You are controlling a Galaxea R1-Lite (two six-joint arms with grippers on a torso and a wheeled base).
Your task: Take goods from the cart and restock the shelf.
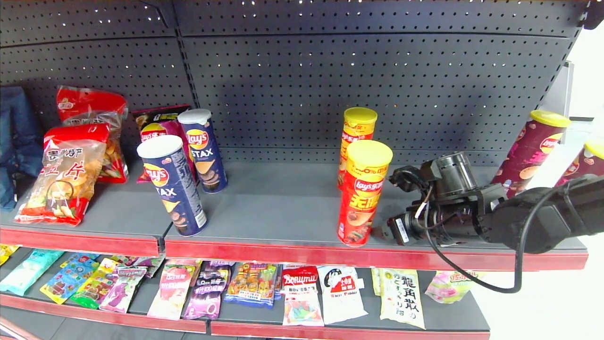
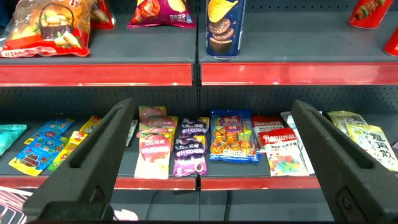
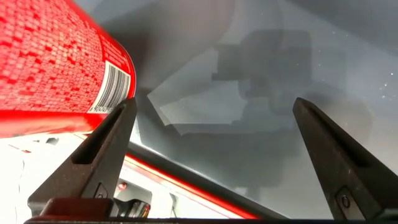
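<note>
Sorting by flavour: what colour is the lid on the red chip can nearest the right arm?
Yellow plastic lid; head view shows it best.

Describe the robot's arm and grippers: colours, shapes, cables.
The right arm is bulky matt black, with a grey metal cylinder at the wrist and a black cable looping beneath. The left gripper and right gripper each have two black, wedge-shaped fingers tapering to the tips, with a small round hole near each base.
</note>
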